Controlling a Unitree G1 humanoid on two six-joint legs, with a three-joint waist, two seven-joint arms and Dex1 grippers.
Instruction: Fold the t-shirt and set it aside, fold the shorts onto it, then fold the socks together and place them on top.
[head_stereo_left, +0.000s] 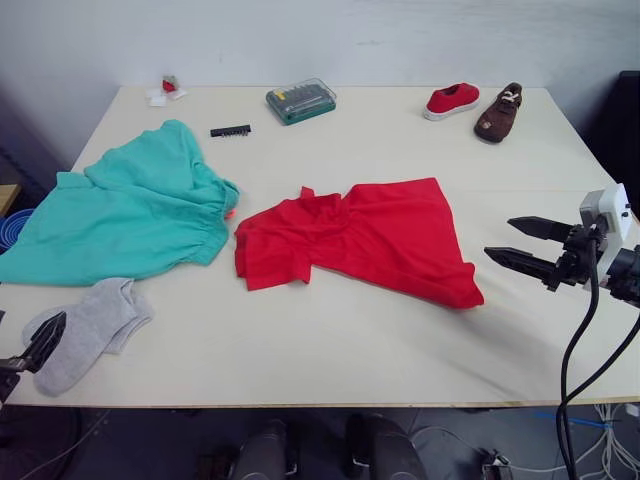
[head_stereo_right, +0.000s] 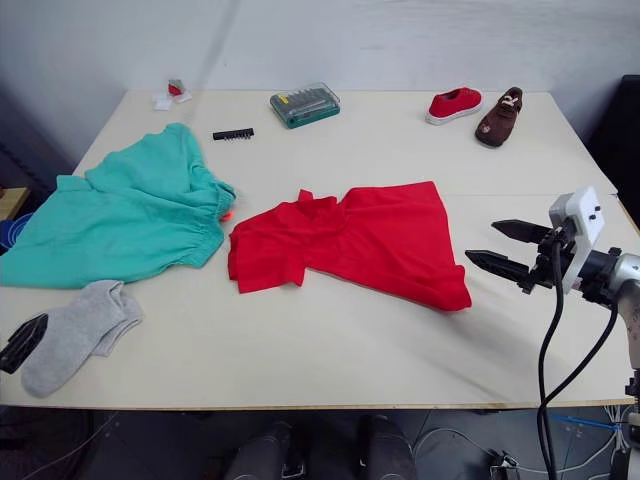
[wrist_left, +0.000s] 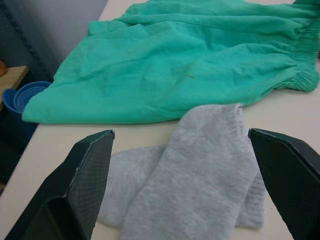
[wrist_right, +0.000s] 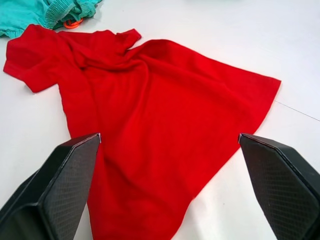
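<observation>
A: Red fabric first. The t-shirt (head_stereo_left: 365, 243) lies rumpled and unfolded on the table (head_stereo_left: 400, 340), just ahead of the right gripper (head_stereo_left: 520, 243), hem end nearest its tips. Fold not begun, afaict.

B: Right pincer state?

A: Fingers spread wide, nothing between them, hovering apart from the cloth, not touching. Right wrist view has the shirt spanning the gap between both fingers.

B: And the left gripper (wrist_left: 185, 165)?

A: Also wide, empty. The socks (head_stereo_left: 90, 330) sit right in front of it, overlapping each other in a loose heap, not paired up. The shorts (head_stereo_left: 130, 215) lie beyond the socks from that pincer, spread flat w/ the waistband toward the shirt, unfolded.

B: So progress = zero?

A: Pretty much, imo. All three steps left: shirt fold + set aside, shorts onto it, socks on top. No stack anywhere yet.

B: Clutter?

A: Red shoe (head_stereo_left: 452, 100), brown shoe (head_stereo_left: 499, 112), bit case (head_stereo_left: 301, 100) at the far edge, well away from both grippers. Shouldn't interfere.
</observation>
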